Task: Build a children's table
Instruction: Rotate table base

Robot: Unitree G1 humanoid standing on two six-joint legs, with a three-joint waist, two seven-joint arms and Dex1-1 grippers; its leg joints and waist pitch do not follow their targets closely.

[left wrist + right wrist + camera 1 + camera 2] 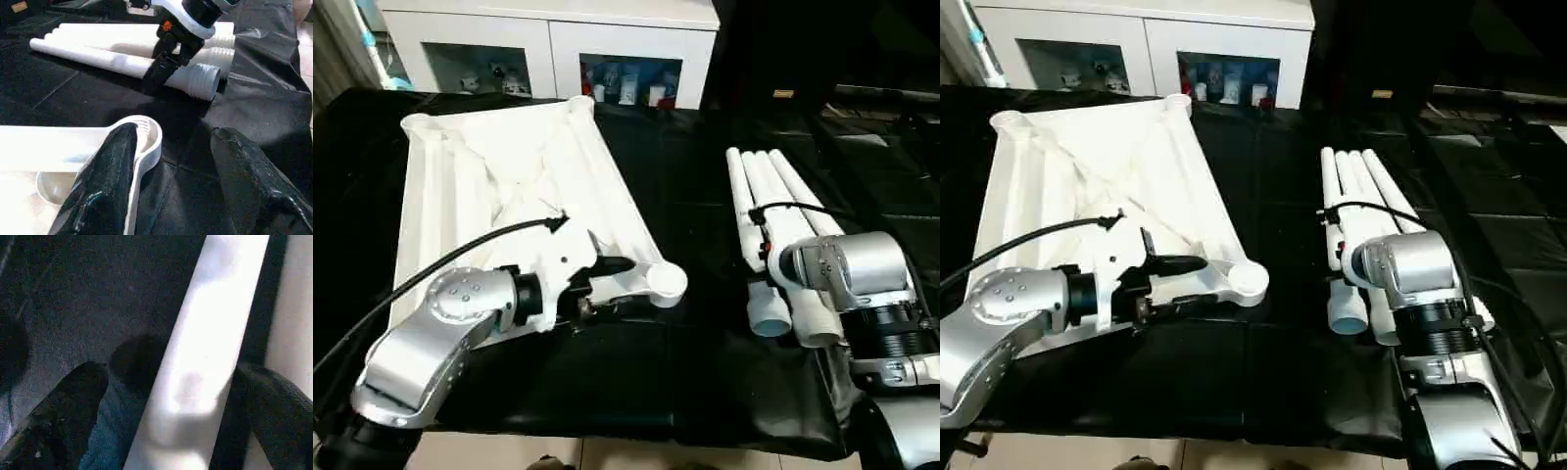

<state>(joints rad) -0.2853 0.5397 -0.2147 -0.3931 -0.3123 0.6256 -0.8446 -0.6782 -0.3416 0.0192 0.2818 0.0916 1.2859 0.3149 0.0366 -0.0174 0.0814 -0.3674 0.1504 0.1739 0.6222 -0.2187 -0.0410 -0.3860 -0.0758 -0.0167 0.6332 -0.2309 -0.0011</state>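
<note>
While the table top point(499, 186) lies ribbed side up on the black cloth point(685, 225), my left gripper point(171, 171) straddles its near corner socket point(664, 282), fingers parted, clamping nothing. To my right, my right gripper point(176, 396) hangs spread wide around one of the legs point(769, 196), not squeezing it.
</note>
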